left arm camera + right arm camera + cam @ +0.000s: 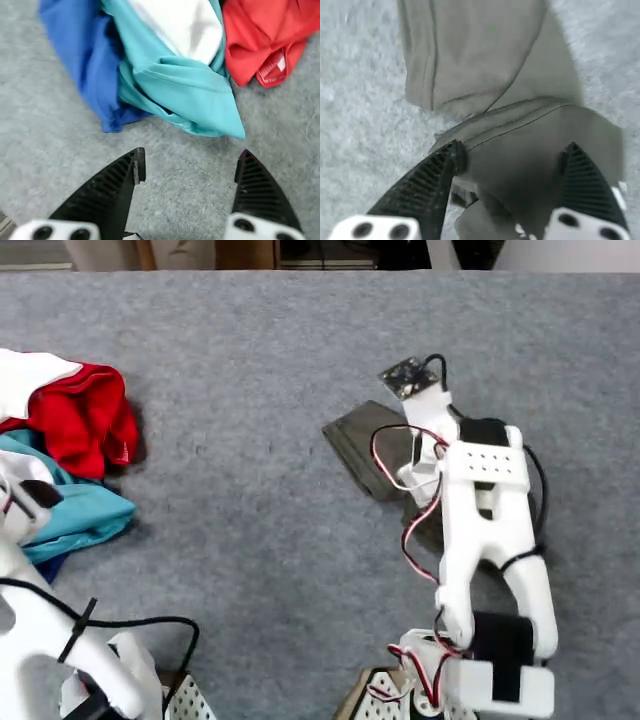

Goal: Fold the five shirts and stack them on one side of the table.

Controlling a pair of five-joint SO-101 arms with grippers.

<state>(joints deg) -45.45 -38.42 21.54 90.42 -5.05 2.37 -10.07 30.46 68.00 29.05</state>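
grey shirt (485, 60) beneath wide right jaws; left jaws wide near teal shirt (185, 90)

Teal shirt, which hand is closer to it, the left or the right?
Left. The left hand is open just short of the teal shirt. The right hand is open over the grey shirt, well across the table.

Shirt pile (75, 455) at table (250, 490) left edge; lone shirt (362, 448) right of centre, under right pincer (512, 152).
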